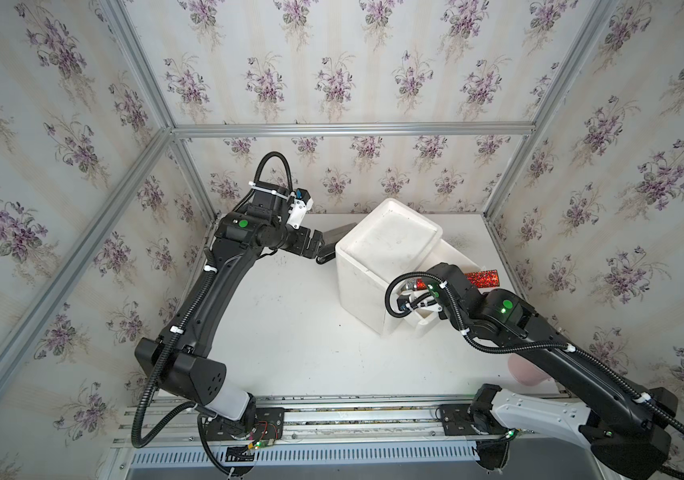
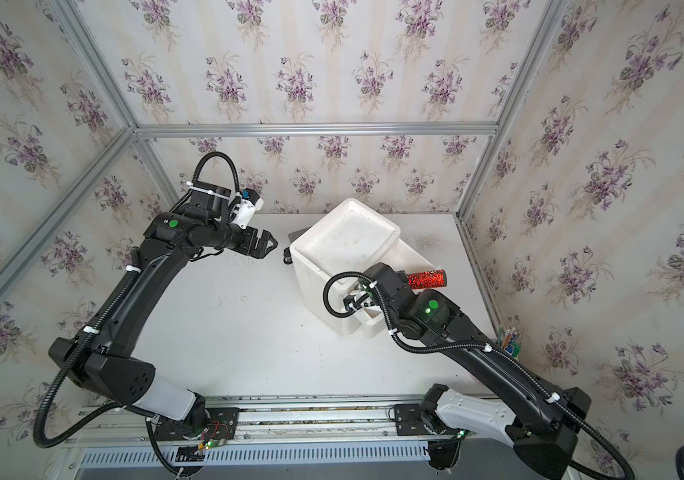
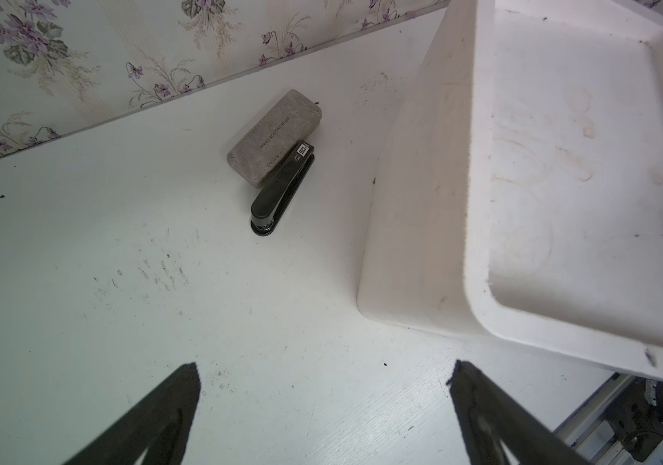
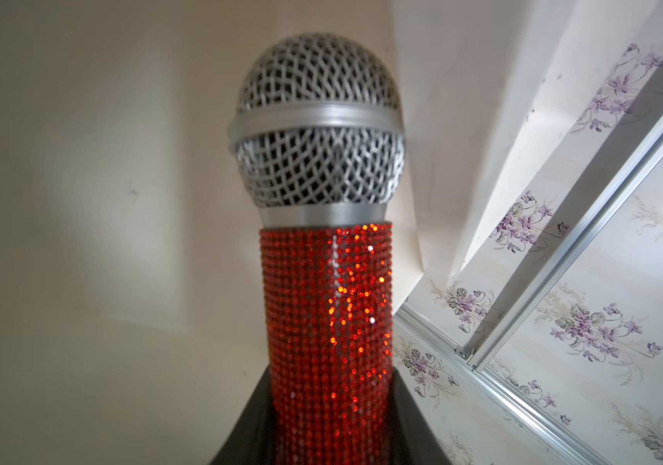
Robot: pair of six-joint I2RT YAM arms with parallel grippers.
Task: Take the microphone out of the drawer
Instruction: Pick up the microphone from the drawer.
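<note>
The microphone [image 1: 482,277] [image 2: 427,279] has a red glittery handle and a silver mesh head [image 4: 317,120]. It lies level over the open white drawer [image 1: 454,254] [image 2: 415,257], and its handle end reaches past the drawer's right rim. My right gripper [image 4: 327,402] is shut on the handle; in both top views the wrist hides its fingers. The drawer stands pulled out of a white cabinet [image 1: 386,249] [image 2: 344,241] [image 3: 563,161]. My left gripper [image 2: 270,246] [image 3: 323,370] hovers open and holding nothing, left of the cabinet.
A grey block [image 3: 273,137] [image 1: 342,230] and a black stapler [image 3: 281,189] [image 2: 288,259] lie side by side between the left gripper and the cabinet. A pink cup [image 1: 527,374] stands under the right arm. Pens [image 2: 512,340] stand by the right wall.
</note>
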